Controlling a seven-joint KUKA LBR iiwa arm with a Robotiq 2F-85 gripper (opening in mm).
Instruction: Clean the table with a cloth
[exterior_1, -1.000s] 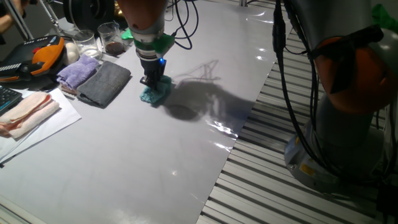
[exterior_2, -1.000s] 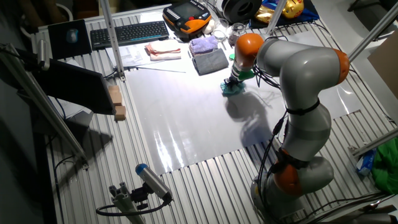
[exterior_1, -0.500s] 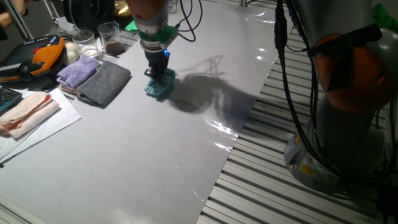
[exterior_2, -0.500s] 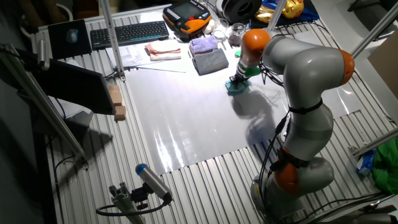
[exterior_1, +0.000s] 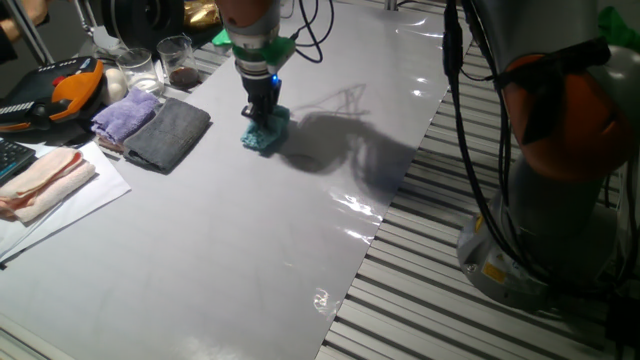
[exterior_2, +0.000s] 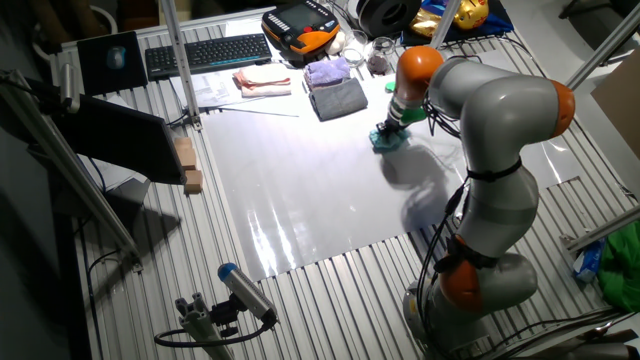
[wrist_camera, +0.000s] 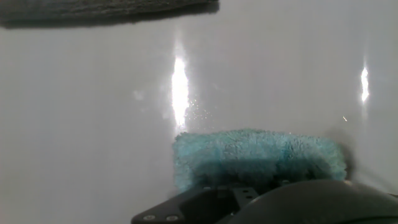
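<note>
Taking the dark grey folded cloth (exterior_1: 170, 133) as the landmark: left of it lies a pink cloth (exterior_1: 40, 180) on paper, and touching its far-left side a lilac cloth (exterior_1: 125, 112). Beyond it stand two clear glasses (exterior_1: 180, 62); the nearer one holds something dark brown at the bottom, while the contents of the other are too unclear to tell. To the grey cloth's right, apart from it, the teal cloth (exterior_1: 266, 132) lies pressed on the table (exterior_1: 230, 260) under the gripper (exterior_1: 263, 115). Whether its jaws pinch the cloth or merely press down on it, I cannot tell.

The likely risk is that the cloth slips out or bunches under the fingers, leaving bare fingertips dragging on the glossy top. A stroke swung toward the grey cloth could also shove it or knock the glasses.
</note>
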